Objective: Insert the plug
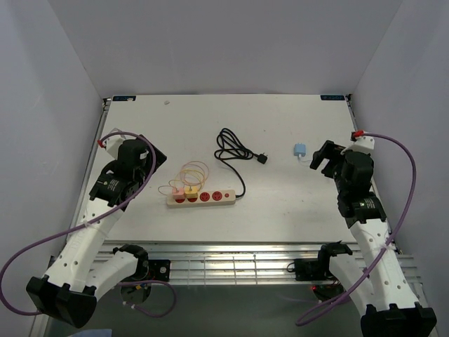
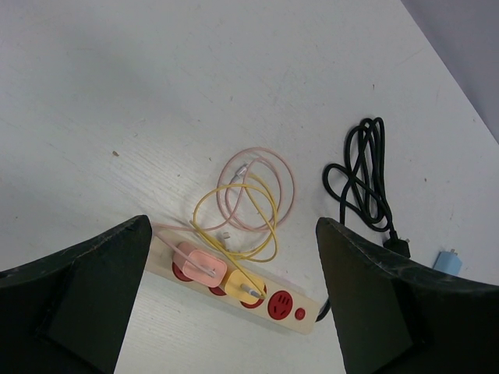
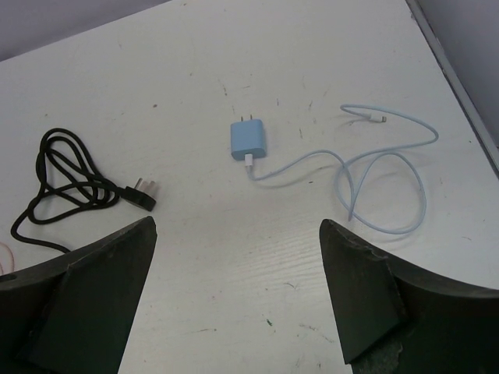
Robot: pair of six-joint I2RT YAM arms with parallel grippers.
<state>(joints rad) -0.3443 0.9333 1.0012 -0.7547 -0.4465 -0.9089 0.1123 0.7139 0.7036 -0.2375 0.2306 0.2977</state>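
Both grippers are seen spread wide, with nothing held or touched. The left gripper is raised over the table's left side, and the right gripper is raised over its right side, near the blue plug.

That plug is laid flat on the table, prongs pointing toward the far edge, with its pale blue cable looped loosely to the right. It is unplugged and well apart from the power strip, which is laid left of centre.

2 plugs are seated toward the strip's left end: a pink plug and a yellow plug, with their thin cables coiled just behind. Red sockets toward the right end are left bare.

A black cord is bundled behind the strip, and its black plug is left lying free on the table.

The white tabletop is scuffed and speckled. It is enclosed on 3 sides by plain pale grey walls.
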